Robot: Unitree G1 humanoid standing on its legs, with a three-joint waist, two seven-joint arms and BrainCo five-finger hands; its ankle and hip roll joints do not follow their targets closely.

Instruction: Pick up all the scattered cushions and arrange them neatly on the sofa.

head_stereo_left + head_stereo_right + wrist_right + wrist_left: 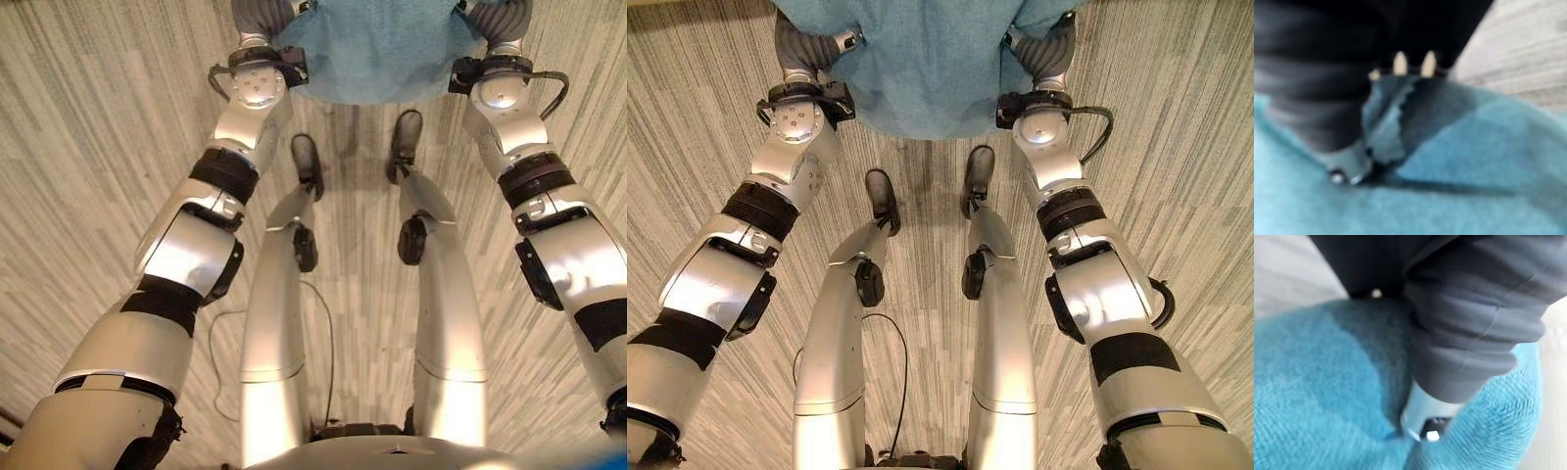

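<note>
A teal-blue cushion (931,69) hangs above the floor in front of me, held between both hands by its two side edges. My left hand (803,44) grips the left edge. In its wrist view the thumb (1422,416) is sunk into the soft fabric (1312,396). My right hand (1048,44) holds the right edge, where a fold of the cushion (1391,127) is pinched between thumb and fingertips (1400,63). Part of each hand lies beside the cushion.
Grey striped carpet (88,147) spreads under and around me on all sides.
</note>
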